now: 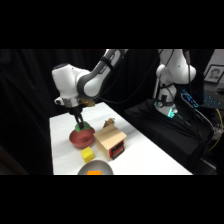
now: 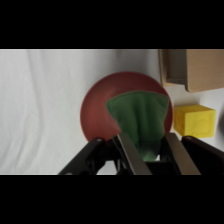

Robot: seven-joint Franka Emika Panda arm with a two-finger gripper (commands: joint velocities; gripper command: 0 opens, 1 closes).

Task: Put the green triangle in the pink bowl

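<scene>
End effector (image 2: 145, 150) clamped on the green triangle (image 2: 140, 122), fingers (image 2: 131, 150) pressed against both sides of the cloth, held directly above the pink bowl (image 2: 97, 112) on the white bench (image 2: 45, 100). Risk from here: released too high, likely to drape over the shallow rim toward the yellow cube (image 2: 194, 120) just beside; lowered too far, likely to knock the bowl toward the wooden box (image 1: 110, 141) near it.

Yellow cube (image 1: 88, 154) near tabletop's (image 1: 145, 155) front edge, beside wooden box (image 1: 111, 141). Grey bowl (image 1: 95, 168) at front edge, something orange inside. Small tan object (image 1: 108, 122) behind box.
</scene>
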